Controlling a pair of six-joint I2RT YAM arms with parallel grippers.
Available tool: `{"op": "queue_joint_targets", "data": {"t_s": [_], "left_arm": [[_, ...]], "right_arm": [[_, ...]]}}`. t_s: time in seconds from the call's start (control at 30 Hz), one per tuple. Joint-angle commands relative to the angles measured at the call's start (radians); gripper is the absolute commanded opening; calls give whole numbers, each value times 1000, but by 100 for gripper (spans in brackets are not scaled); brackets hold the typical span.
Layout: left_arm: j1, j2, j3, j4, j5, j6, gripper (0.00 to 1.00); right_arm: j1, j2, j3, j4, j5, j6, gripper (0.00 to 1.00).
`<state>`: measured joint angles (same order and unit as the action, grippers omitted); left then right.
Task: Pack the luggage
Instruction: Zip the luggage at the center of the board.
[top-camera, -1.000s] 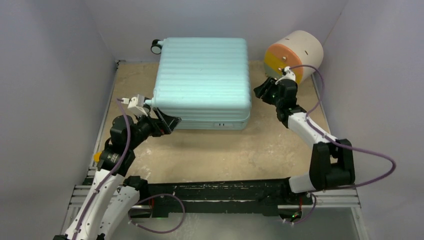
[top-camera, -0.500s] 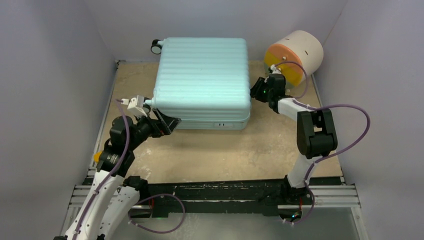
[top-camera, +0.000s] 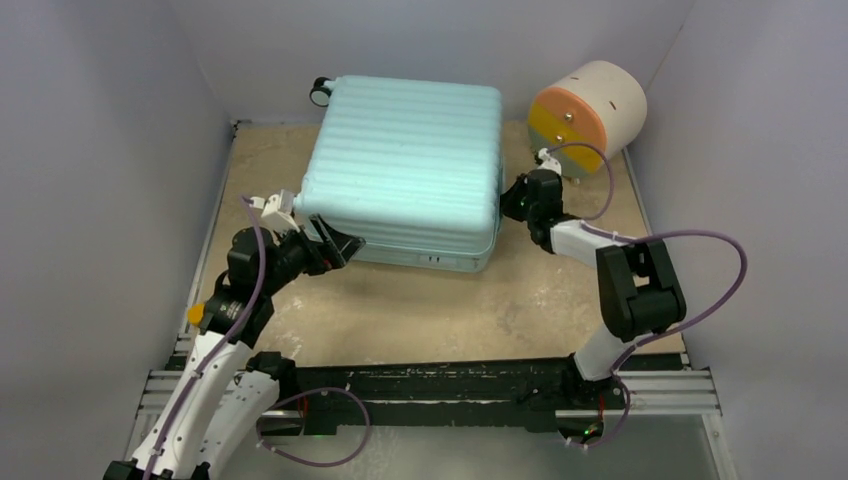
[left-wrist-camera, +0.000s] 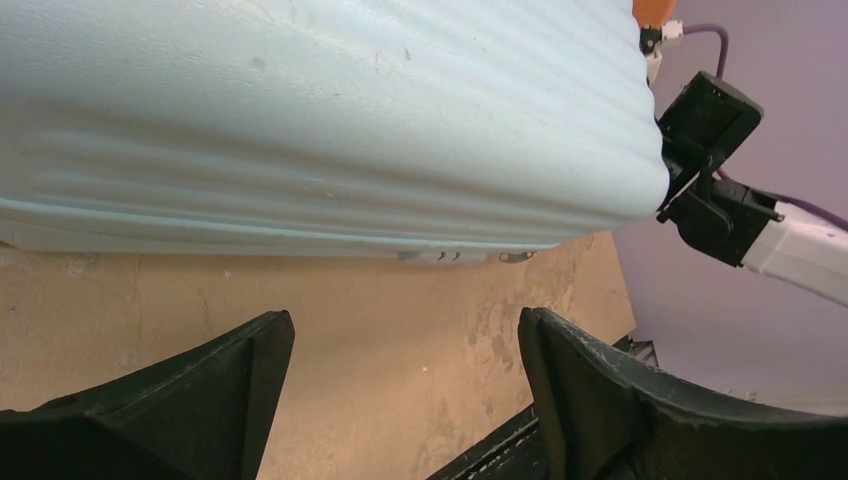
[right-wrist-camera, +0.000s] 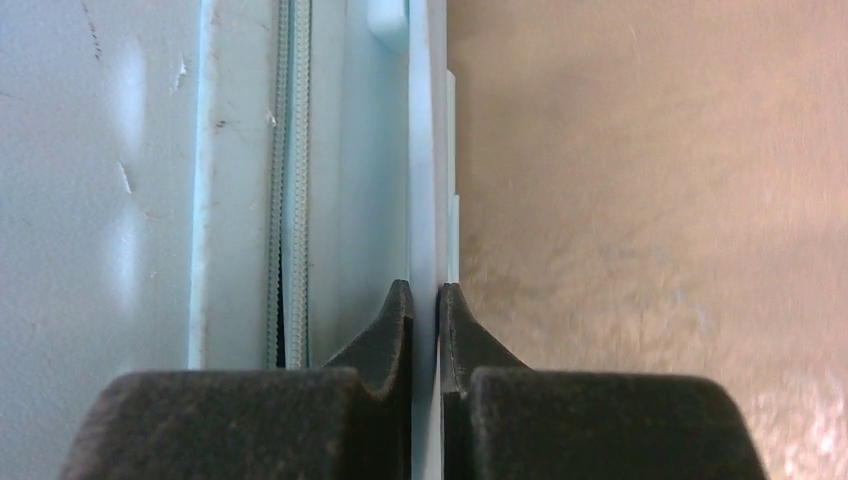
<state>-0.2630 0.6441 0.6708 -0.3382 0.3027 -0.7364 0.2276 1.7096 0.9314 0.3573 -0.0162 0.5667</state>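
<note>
The luggage (top-camera: 405, 150), a pale teal ribbed suitcase, lies flat and closed at the back of the table, one black wheel (top-camera: 321, 91) at its far left corner. My right gripper (top-camera: 507, 203) is at its right side. In the right wrist view the gripper (right-wrist-camera: 425, 290) is shut on a thin pale strip (right-wrist-camera: 428, 150) on the luggage's side, next to the zip (right-wrist-camera: 290, 150). My left gripper (top-camera: 335, 243) is open and empty at the near left corner. In the left wrist view (left-wrist-camera: 400, 330) it is over bare table, just below the shell (left-wrist-camera: 320, 120).
A round cream drawer unit (top-camera: 590, 110) with an orange and yellow front lies at the back right, close behind my right arm. Grey walls close in the left, back and right. The tan table surface (top-camera: 450, 310) lies between the luggage and the arm bases.
My right gripper has moved down against the luggage's right side and closed on its strip. The luggage has turned slightly, its near edge now slanted. The left arm has barely moved.
</note>
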Motion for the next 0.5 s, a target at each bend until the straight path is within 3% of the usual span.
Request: {"op": "queue_joint_targets", "data": {"t_s": [0.0, 0.13, 0.27, 0.3, 0.4, 0.47], "left_arm": [[2, -40, -22, 66, 24, -28, 88], [2, -62, -36, 99, 28, -37, 88], [2, -62, -12, 67, 73, -5, 88], [2, -63, -3, 49, 88, 12, 88], [2, -81, 13, -2, 142, 75, 88], [2, -107, 6, 17, 229, 100, 88]], "right_arm": [[97, -118, -218, -79, -12, 223, 0], [218, -217, -335, -22, 58, 412, 0], [246, -317, -338, -93, 97, 409, 1], [245, -355, -333, -116, 100, 379, 7], [245, -424, -321, -185, 72, 273, 40], [243, -451, -324, -218, 68, 223, 55]]}}
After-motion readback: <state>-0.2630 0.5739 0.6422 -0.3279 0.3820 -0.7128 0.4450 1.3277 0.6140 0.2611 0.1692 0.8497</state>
